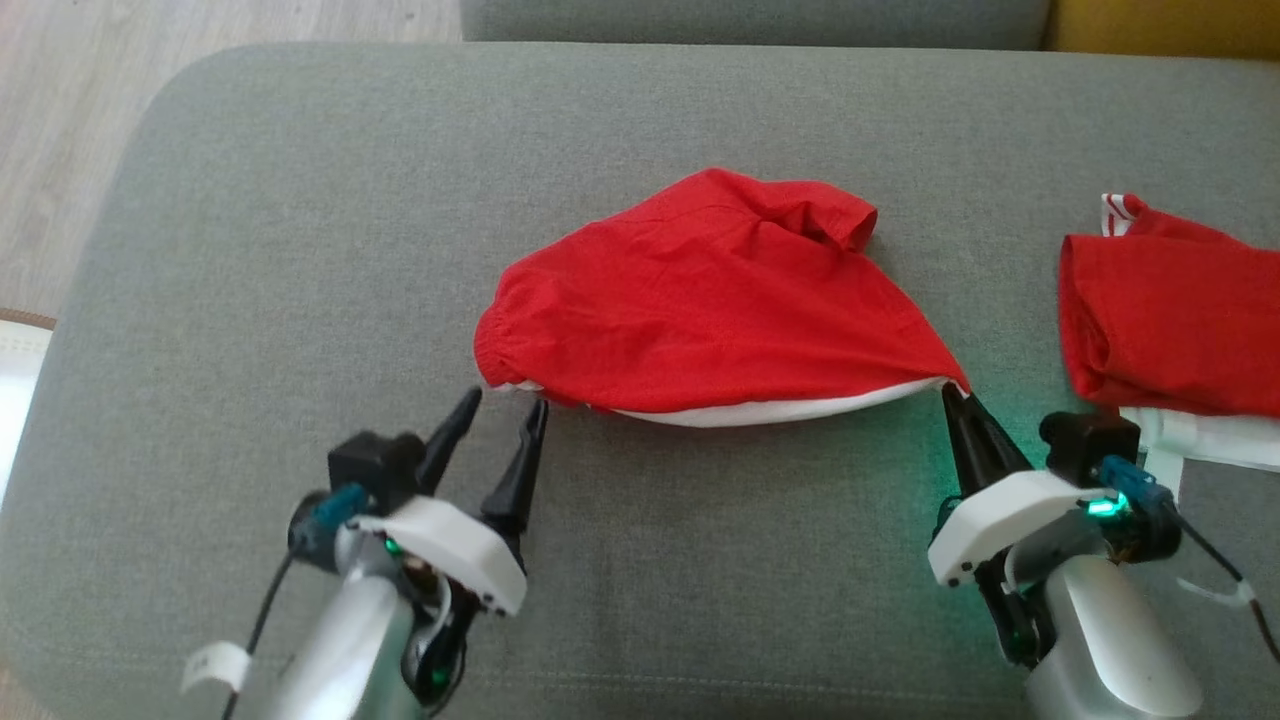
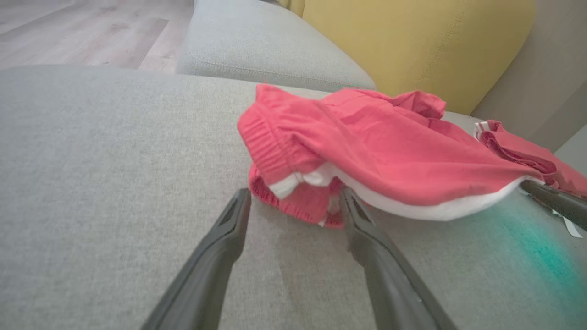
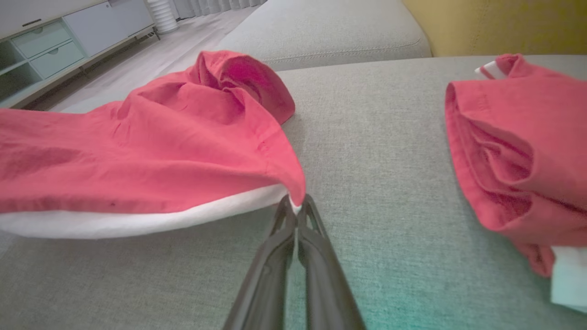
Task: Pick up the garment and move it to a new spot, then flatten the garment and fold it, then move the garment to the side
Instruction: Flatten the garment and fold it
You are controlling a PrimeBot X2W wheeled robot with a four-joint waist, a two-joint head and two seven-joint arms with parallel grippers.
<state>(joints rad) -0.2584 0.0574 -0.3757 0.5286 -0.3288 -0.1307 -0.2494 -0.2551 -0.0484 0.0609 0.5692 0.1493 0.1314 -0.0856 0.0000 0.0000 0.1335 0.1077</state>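
The right gripper [image 1: 953, 398] has its two dark fingers pressed together on the right-hand corner of the red garment [image 1: 710, 300], pinching the spot where the red cloth meets its white hem [image 1: 760, 412]. That corner is drawn out to a point and the near edge runs taut toward the gripper. Judging by this, the grip is there to stretch the cloth flat. The right forearm slants in from the lower right, with the fingers low over the cushion and aimed at the corner.

The left gripper [image 1: 505, 410] is spread wide and holds nothing. Its fingertips are just beside the garment's left corner, where the elastic waistband [image 2: 270, 146] is bunched, and it looks set to take that corner. Its arm leans in from the lower left.

The garment lies in the middle of the grey sofa seat [image 1: 300, 250], rumpled on its far side. A second red garment [image 1: 1170, 320], bundled, lies well apart at the right.
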